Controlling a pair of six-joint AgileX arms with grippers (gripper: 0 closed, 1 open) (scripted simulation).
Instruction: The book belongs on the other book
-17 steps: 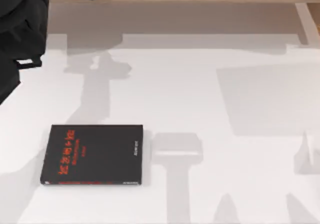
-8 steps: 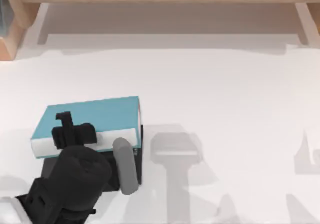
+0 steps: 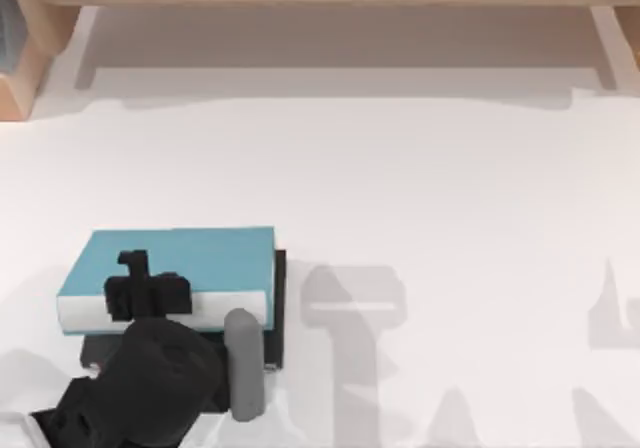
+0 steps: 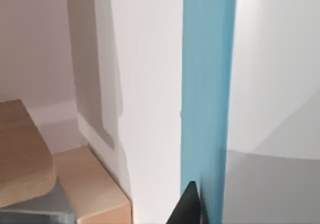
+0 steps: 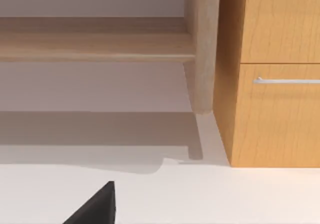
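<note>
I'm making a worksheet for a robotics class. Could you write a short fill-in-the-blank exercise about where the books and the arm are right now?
1. The thick light-blue book lies on top of the thin ____ book.
2. The left claw is at the light-blue book's white ____ edges, on the side nearest the top view's bottom.
3. Both books sit toward the ____ side of the white table in the top view.

Missing words: black; page; left

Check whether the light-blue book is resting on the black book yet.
Cannot tell. In the top view the light-blue book overlaps the black book, but from above, contact or a gap is hidden.
</note>
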